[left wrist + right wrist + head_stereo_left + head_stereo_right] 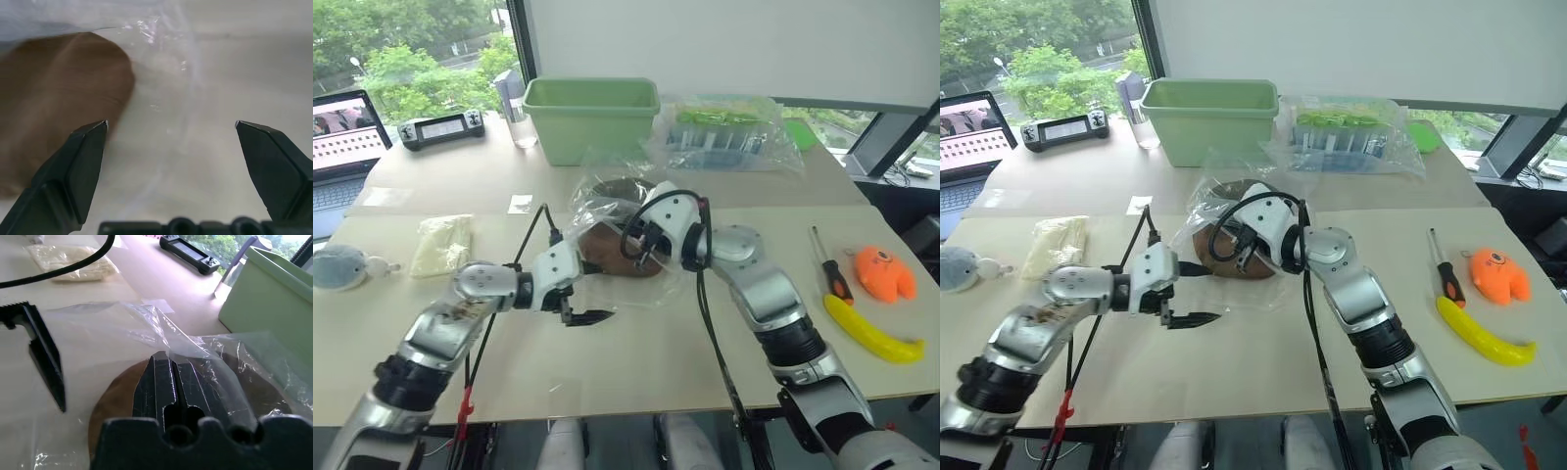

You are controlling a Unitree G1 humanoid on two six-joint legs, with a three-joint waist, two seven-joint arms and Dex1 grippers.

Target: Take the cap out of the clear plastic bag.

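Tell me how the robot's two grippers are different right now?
The left gripper has its fingers spread wide apart and holds nothing; the right gripper is pinched shut on the clear plastic bag. The left one hangs beside the brown cap; the right one sits over the cap. Both have black pointed fingers.

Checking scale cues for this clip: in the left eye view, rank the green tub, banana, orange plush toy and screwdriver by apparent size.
1. green tub, though farthest away
2. banana
3. orange plush toy and screwdriver: too close to rank; the toy is bulkier, the screwdriver longer.
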